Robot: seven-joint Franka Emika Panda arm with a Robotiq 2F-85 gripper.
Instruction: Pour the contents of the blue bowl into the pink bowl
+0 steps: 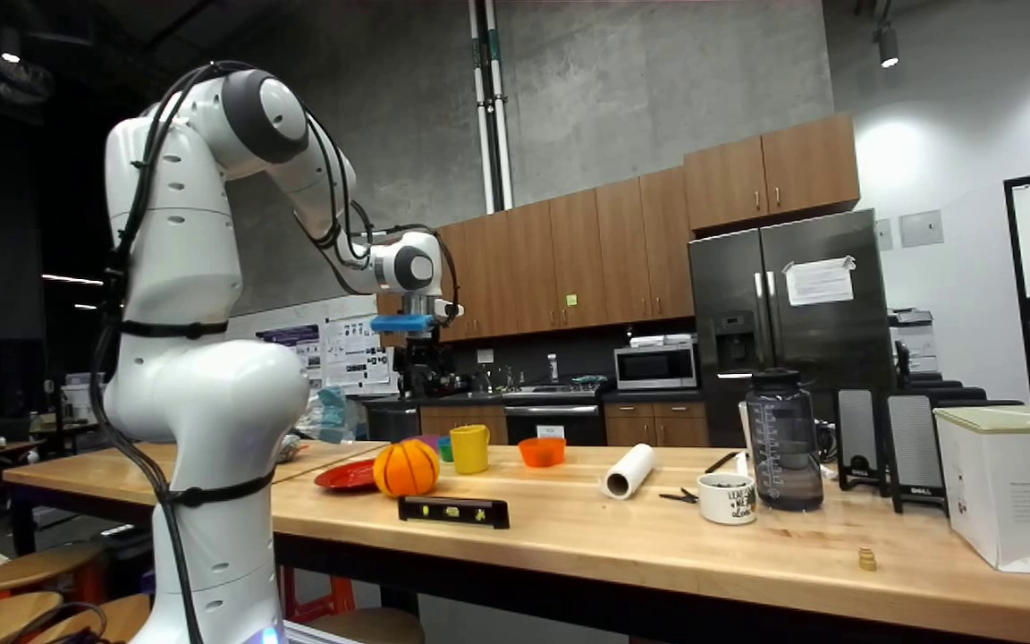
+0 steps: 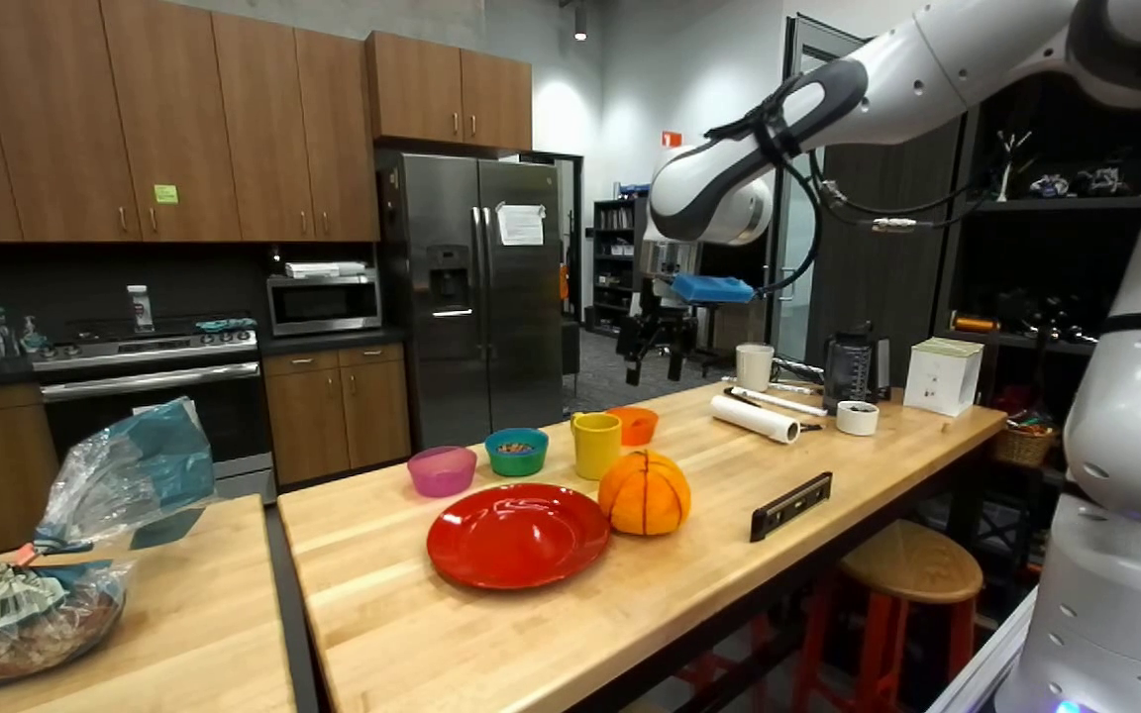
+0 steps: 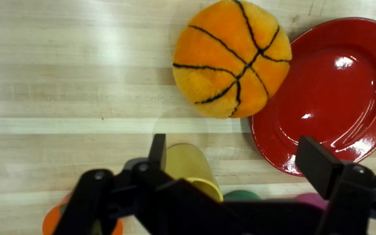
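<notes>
From here I can read DELL on both speakers [image 1: 917, 447] and LEAF on the white mug [image 1: 728, 503], its lower lines too blurred for me.

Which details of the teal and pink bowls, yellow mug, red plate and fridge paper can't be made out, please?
Teal bowl: contents too small to identify in an exterior view.
Pink bowl: mostly hidden by the pincer in the wrist view.
Yellow mug: inner bottom hidden by its wall in both exterior views.
Red plate: cut off by the wrist view's right edge.
Fridge paper: any writing too small to read in both exterior views.
</notes>
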